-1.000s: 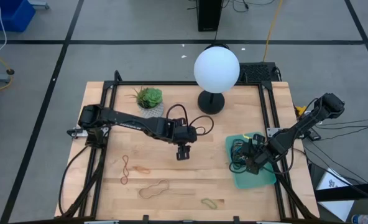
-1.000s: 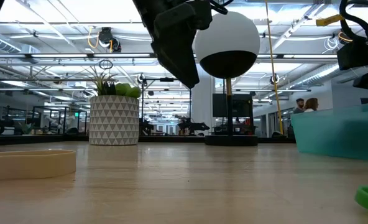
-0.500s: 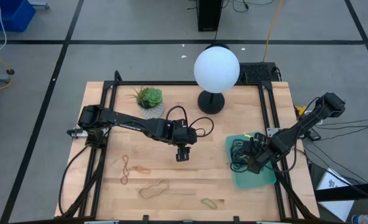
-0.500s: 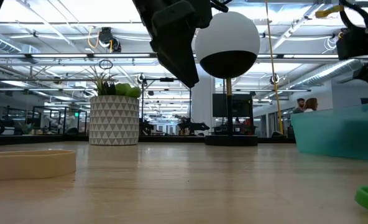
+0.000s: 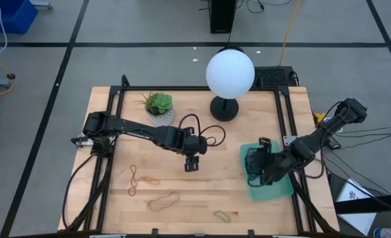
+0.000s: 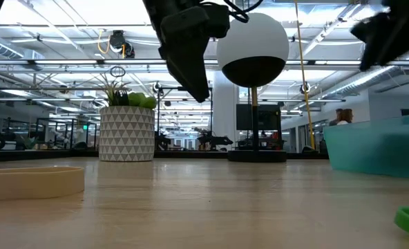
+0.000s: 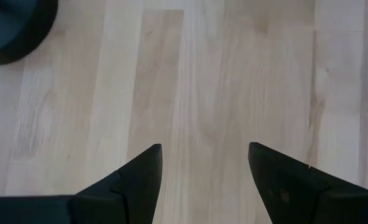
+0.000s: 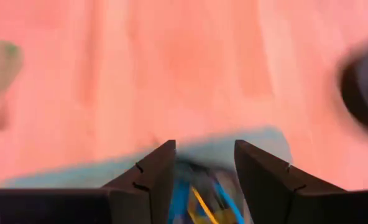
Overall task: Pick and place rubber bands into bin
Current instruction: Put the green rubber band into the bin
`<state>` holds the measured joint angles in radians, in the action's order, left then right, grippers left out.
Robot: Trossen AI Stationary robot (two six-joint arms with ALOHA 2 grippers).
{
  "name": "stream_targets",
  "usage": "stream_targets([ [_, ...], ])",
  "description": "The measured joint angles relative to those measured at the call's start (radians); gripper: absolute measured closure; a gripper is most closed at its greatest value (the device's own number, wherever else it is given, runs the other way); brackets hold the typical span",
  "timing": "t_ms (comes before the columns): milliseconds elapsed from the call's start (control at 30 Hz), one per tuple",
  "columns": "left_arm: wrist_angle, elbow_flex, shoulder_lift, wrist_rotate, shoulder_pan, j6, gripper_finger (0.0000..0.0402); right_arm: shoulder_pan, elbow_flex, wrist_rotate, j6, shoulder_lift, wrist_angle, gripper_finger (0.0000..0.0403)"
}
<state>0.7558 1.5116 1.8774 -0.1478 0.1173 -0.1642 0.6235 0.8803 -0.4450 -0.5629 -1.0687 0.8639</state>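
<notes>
The teal bin lies at the table's right, with a tangle of rubber bands in its far-left part; blue and yellow ones show in the right wrist view. My right gripper hangs open above that part of the bin, with nothing between its fingers. Loose on the wood lie a red band, a tan band and a yellow-green band. My left gripper hovers open over bare wood at mid-table, pointing steeply down.
A globe lamp stands on its dark base at the far middle. A small plant pot is at the far left. Bare wood lies between the left gripper and the bands near the front edge.
My right gripper has risen from low over the bin to well above it, shifting slightly toward the table's far-left, and its wrist has rolled. The bands in the bin stay where they were.
</notes>
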Motion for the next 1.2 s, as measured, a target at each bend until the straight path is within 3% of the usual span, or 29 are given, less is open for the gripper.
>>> stream_targets([
  [133, 0.0, 0.0, 0.0, 0.0, 0.011, 0.0, 0.0156, 0.0, 0.0, 0.007, 0.152, -0.001, -0.226, 0.0245],
  [267, 0.0, 0.0, 0.0, 0.0, 0.023, 0.001, 0.0156, 0.0, 0.0, 0.105, 0.282, -0.001, -0.391, 0.0247],
  [500, 0.0, 0.0, 0.0, 0.0, 0.036, 0.004, 0.0156, 0.0, 0.0, 0.13, 0.375, 0.004, -0.513, 0.0243],
  [633, 0.0, 0.0, 0.0, -0.003, 0.037, 0.004, 0.0156, 0.0, 0.0, 0.112, 0.474, 0.004, -0.514, 0.0245],
  [900, 0.0, 0.0, 0.0, -0.007, 0.036, 0.003, 0.0156, -0.009, 0.058, 0.141, 0.501, -0.01, -0.451, 0.0242],
  [1200, 0.002, 0.0, 0.0, -0.009, 0.036, -0.002, 0.0156, 0.006, 0.239, 0.161, 0.512, -0.216, -0.313, 0.0241],
])
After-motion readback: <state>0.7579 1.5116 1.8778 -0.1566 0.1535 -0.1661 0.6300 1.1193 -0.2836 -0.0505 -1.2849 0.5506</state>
